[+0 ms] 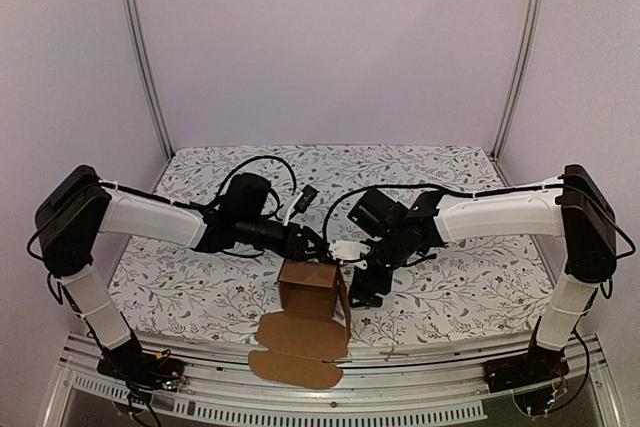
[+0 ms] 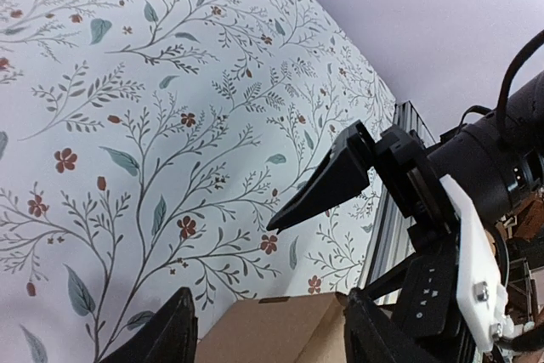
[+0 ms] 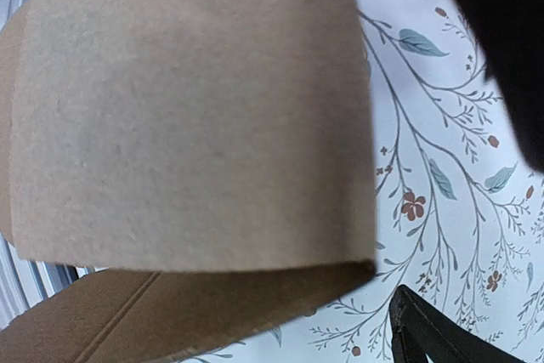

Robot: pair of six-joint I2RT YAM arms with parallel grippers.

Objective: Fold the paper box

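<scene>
1. Left gripper (image 1: 314, 247): positioned at the top rear edge of the paper box (image 1: 310, 292). Its wrist view shows brown cardboard beside a dark finger (image 2: 170, 333). Whether the jaws clamp the cardboard cannot be told.
2. Paper box: partly folded, with walls upright on the floral table cover (image 1: 190, 287), between the two grippers. Its unfolded flaps (image 1: 298, 352) lie flat over the near edge.
3. Right gripper (image 1: 360, 282): jaws spread wide, holding nothing. It sits just beside the box's right wall, and a cardboard panel fills the left of its wrist view.
</scene>
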